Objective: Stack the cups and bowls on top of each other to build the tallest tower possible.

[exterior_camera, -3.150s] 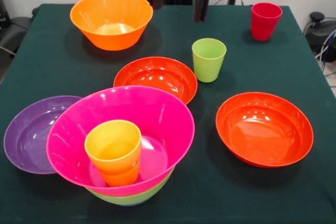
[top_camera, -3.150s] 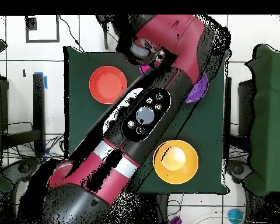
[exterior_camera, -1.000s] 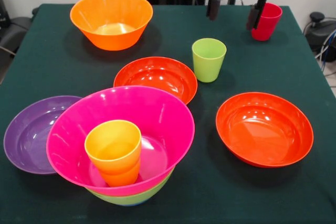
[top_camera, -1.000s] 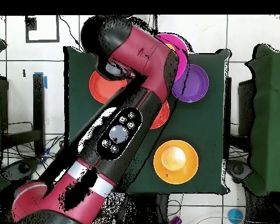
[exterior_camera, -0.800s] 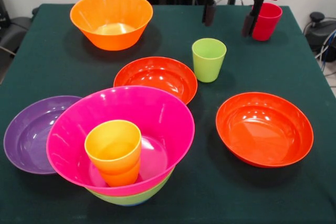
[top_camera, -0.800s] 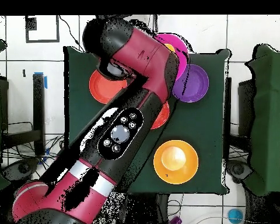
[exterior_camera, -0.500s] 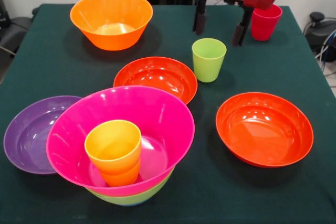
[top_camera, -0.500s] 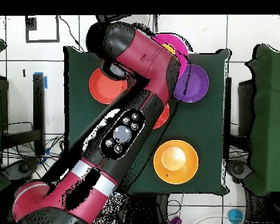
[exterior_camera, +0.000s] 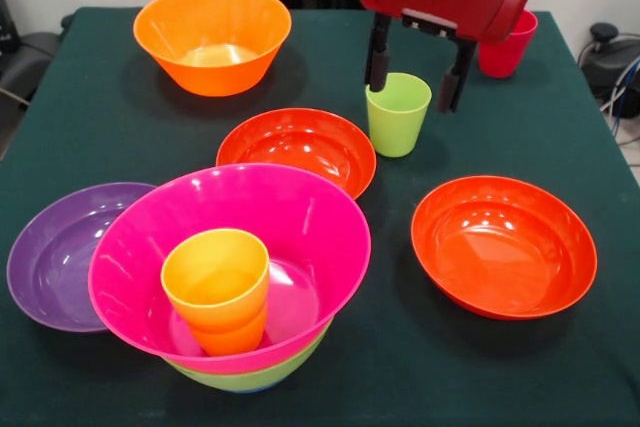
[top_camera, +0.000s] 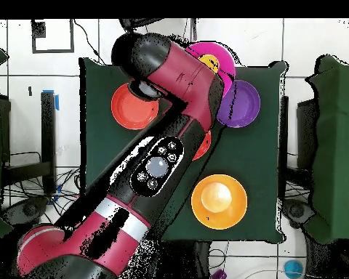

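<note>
My gripper (exterior_camera: 411, 96) is open, its two black fingers (exterior_camera: 377, 59) hanging on either side of the lime green cup (exterior_camera: 398, 117), apart from it, well above its rim. The red cup (exterior_camera: 508, 51) stands at the far right, partly hidden behind the gripper body. The yellow-orange cup (exterior_camera: 217, 287) sits inside the magenta bowl (exterior_camera: 300, 217), which is nested in the lime-green bowl (exterior_camera: 255, 378); this is the tower, at the near left. Loose bowls: deep orange (exterior_camera: 212, 37), two red-orange (exterior_camera: 297, 147) (exterior_camera: 503, 245), purple (exterior_camera: 60, 252). A sliver of the blue bowl shows under the lime-green bowl.
In the overhead view the arm (top_camera: 159, 163) covers the table's middle and hides the gripper. The orange bowl (top_camera: 219, 201), one red-orange bowl (top_camera: 130, 110), the purple bowl (top_camera: 244, 105) and the magenta bowl (top_camera: 215, 52) show around it.
The gripper has come forward from the table's far side and lowered, so its fingers now hang on either side of the green cup, well above its rim. The cups and bowls have not moved.
</note>
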